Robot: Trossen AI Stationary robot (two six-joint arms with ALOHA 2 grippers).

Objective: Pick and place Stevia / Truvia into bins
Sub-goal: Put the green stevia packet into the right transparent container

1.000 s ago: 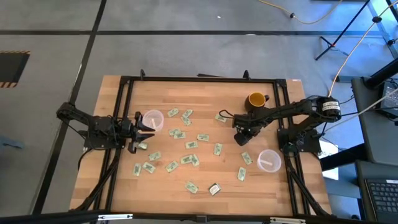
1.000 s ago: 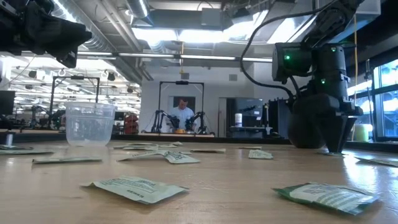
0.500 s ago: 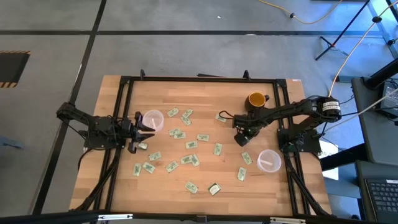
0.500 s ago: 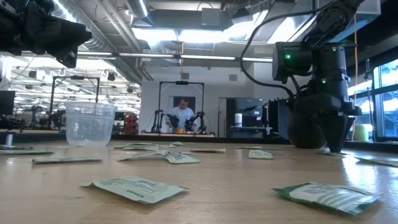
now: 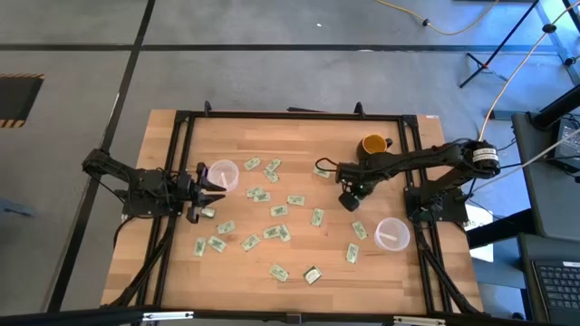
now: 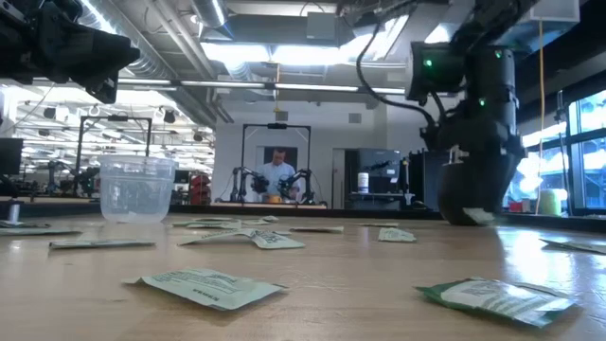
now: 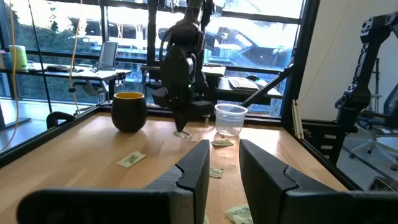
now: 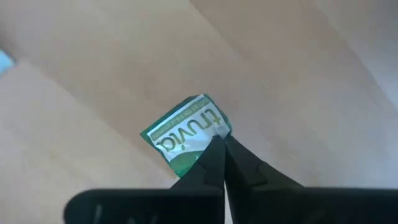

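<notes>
The wooden bench [image 5: 290, 145] has a black frame along its edges, and its far strip behind the scattered packets [image 5: 272, 213] is bare, as is the near right corner. The packets spread across the middle and near half, so clear wood between them is narrow there. One clear cup [image 5: 222, 175] stands at the left side, the other cup [image 5: 391, 233] near the right edge, with a yellow mug [image 5: 372, 145] by the far right edge.

The right pincer [image 5: 349, 201] is over the right-centre of the bench, between the mug and the right cup. Its fingertips [image 8: 217, 152] are pressed together on the corner of one green and white Truvia packet [image 8: 186, 130], which sticks out past the tips with bare wood beneath it; in the low view the packet shows at the pincer's tip just above the bench top.

The left pincer [image 5: 207, 192] waits at the left edge, just beside the left cup, its fingers [image 7: 196, 168] parted with a narrow gap and nothing between them
</notes>
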